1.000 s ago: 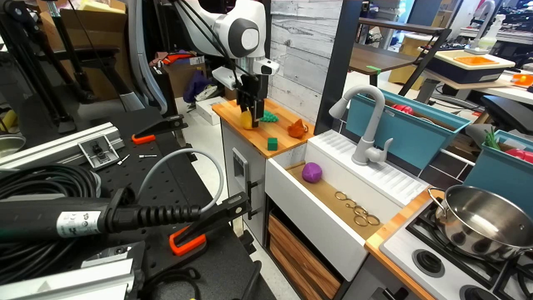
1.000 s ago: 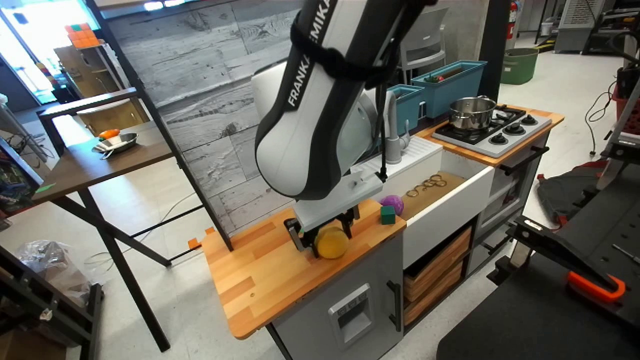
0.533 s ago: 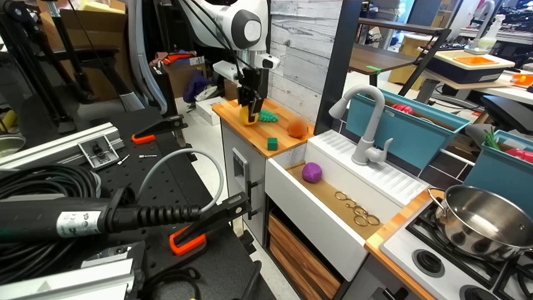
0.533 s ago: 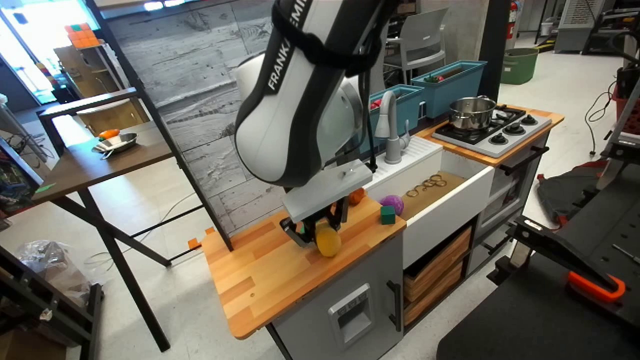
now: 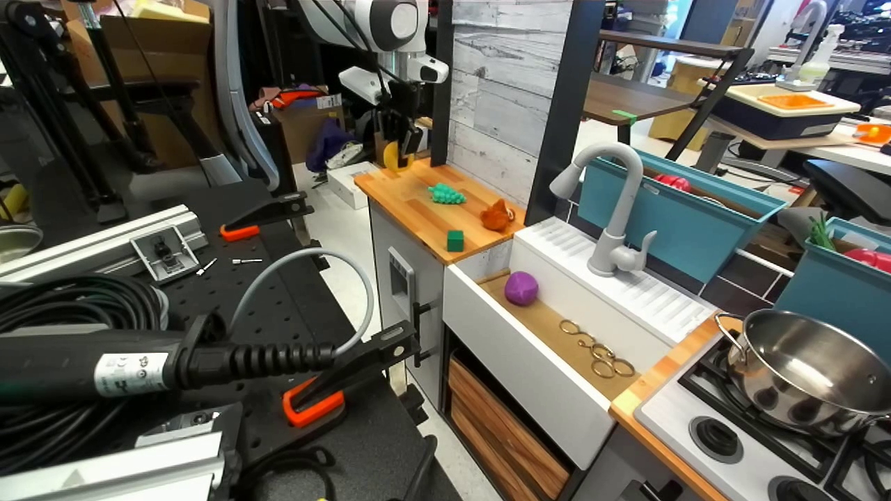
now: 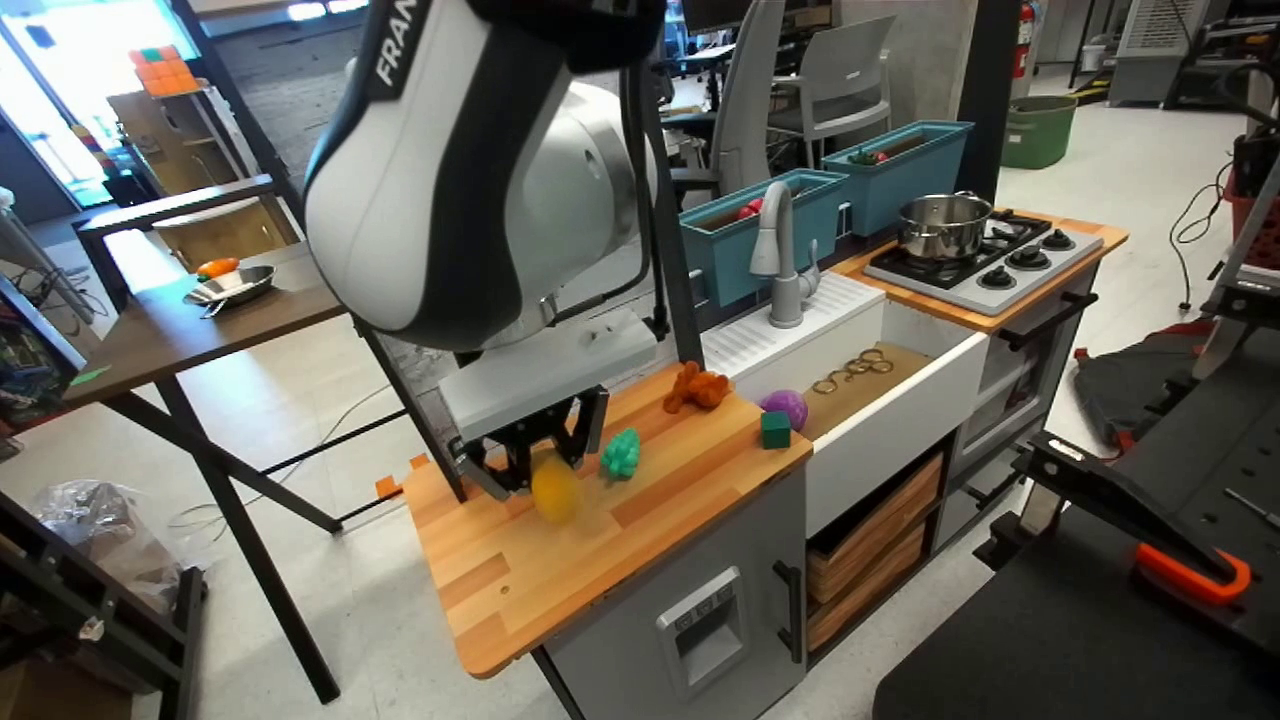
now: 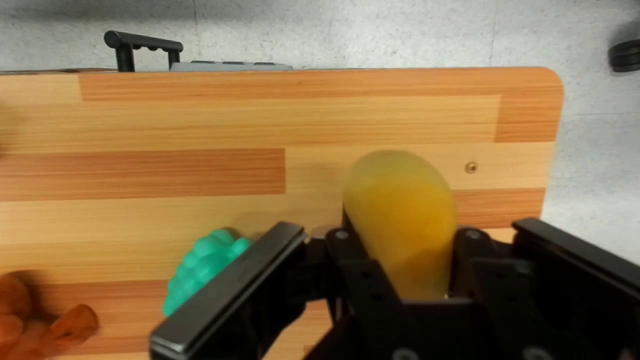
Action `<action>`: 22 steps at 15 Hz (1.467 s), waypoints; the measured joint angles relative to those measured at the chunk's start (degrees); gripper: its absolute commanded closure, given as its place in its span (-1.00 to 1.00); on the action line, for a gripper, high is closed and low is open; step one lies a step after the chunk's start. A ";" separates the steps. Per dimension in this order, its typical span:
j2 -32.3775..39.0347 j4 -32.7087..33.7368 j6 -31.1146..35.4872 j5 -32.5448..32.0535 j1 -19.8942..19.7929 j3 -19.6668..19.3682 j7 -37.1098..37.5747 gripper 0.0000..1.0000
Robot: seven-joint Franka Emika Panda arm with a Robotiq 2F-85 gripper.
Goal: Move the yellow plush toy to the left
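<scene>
One counter (image 6: 545,570) stands under your gripper (image 7: 403,232), whose jaws are clamped on the yellow toy (image 6: 556,492), apparently lifted above the counter. Because this toy is round, if you release it too high, it could roll over the counter's edge.

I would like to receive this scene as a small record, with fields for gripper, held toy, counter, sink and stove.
gripper: closed on the yellow plush toy
held toy: appears lifted above the counter
on counter: bumpy green toy, orange toy, dark green cube
in sink: purple toy, gold-coloured rings
on stove: steel pot
</scene>
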 measured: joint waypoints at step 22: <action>8.37 7.64 -0.07 0.00 0.74 2.53 -2.98 -0.98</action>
